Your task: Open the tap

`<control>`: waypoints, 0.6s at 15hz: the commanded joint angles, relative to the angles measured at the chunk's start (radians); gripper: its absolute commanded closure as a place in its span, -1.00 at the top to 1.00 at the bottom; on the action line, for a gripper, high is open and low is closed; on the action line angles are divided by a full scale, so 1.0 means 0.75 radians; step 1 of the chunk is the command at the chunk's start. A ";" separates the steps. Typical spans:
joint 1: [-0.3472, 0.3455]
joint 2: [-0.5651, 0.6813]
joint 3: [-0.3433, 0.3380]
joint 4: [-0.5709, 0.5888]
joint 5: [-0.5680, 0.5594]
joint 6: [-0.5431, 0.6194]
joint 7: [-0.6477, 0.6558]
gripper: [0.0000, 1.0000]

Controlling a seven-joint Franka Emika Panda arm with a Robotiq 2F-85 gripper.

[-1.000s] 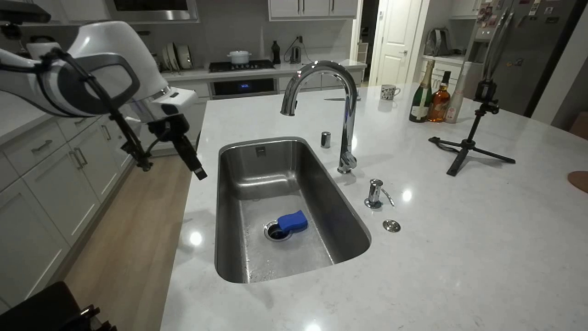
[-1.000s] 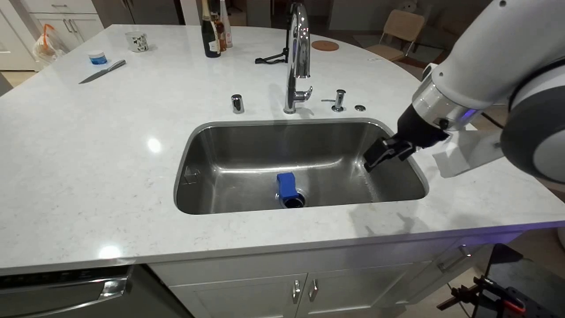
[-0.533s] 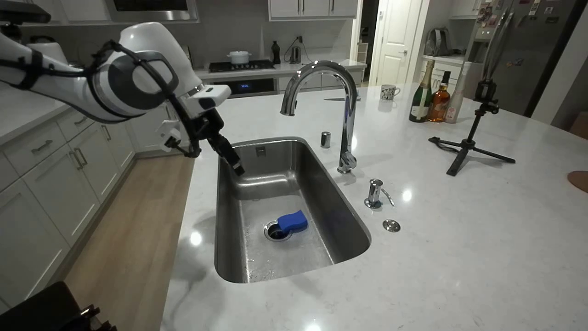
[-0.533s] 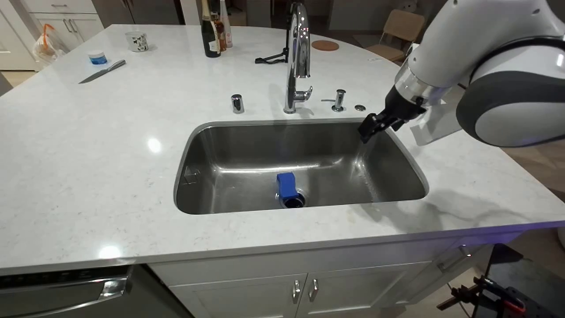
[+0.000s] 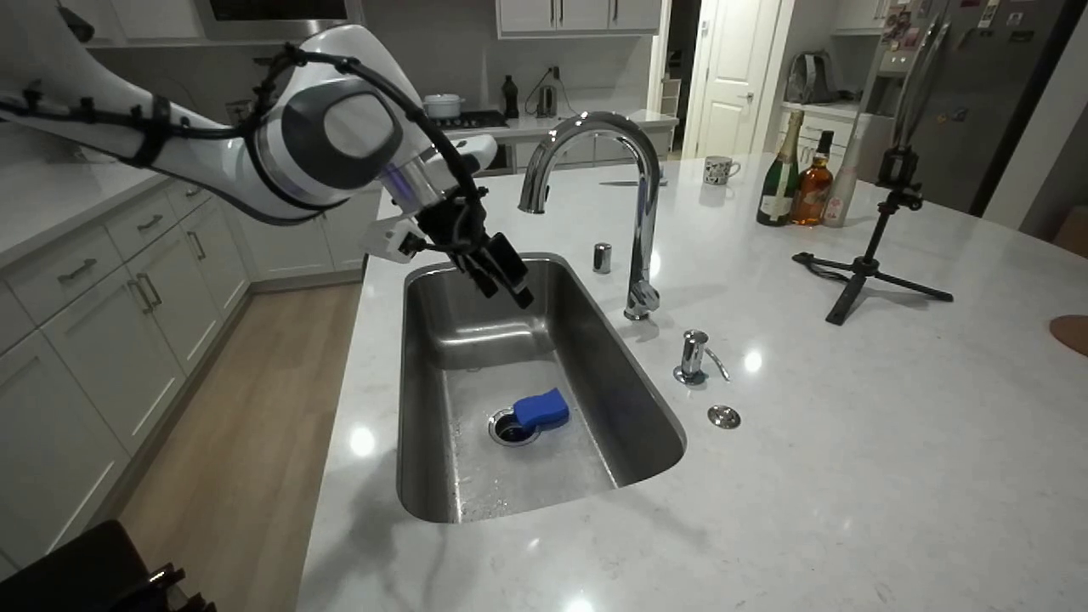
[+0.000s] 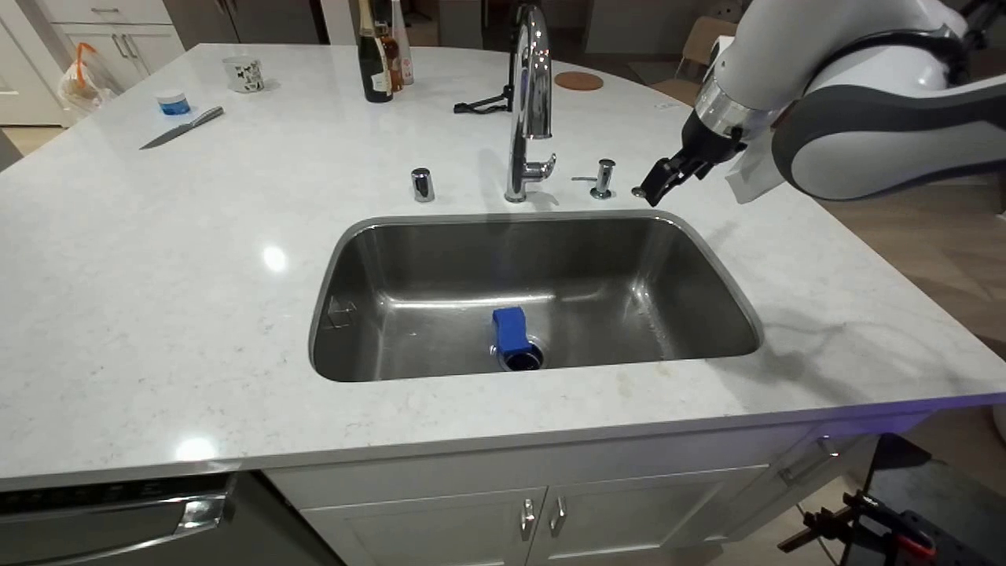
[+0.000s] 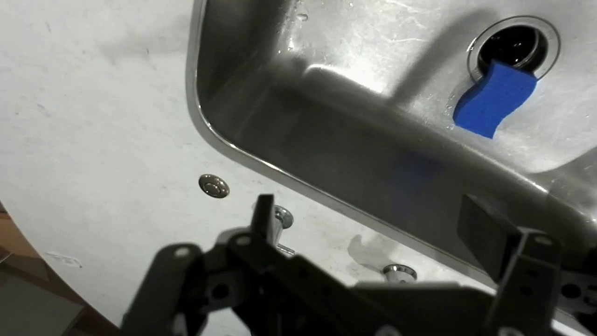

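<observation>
The tap [image 5: 649,217] is a tall chrome gooseneck behind the sink, upright in both exterior views. Its slim side lever shows at its base [image 6: 542,168]. In the wrist view only the tap's chrome foot [image 7: 399,270] shows; the gripper body hides the rest. My gripper [image 5: 508,295] is open and empty, tilted down and apart from the tap. In an exterior view the gripper [image 6: 652,196] shows to the right of the tap and the soap fitting. In the wrist view its two fingers [image 7: 366,198] are wide apart with nothing between them.
A short chrome soap fitting [image 5: 693,359] and a round chrome cap [image 5: 724,416] sit beside the tap. A blue sponge [image 5: 541,410] lies by the drain in the steel sink [image 5: 476,484]. A chrome cylinder [image 6: 423,185] stands on the tap's far side. Bottles [image 5: 778,187] and a tripod [image 5: 863,265] stand behind.
The arm has swung from beside the counter to over the sink, nearer the tap. In an exterior view the gripper's two fingers now show apart, where earlier they looked like one.
</observation>
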 commanded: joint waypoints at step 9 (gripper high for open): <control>0.047 0.091 -0.054 0.119 -0.033 -0.025 0.003 1.00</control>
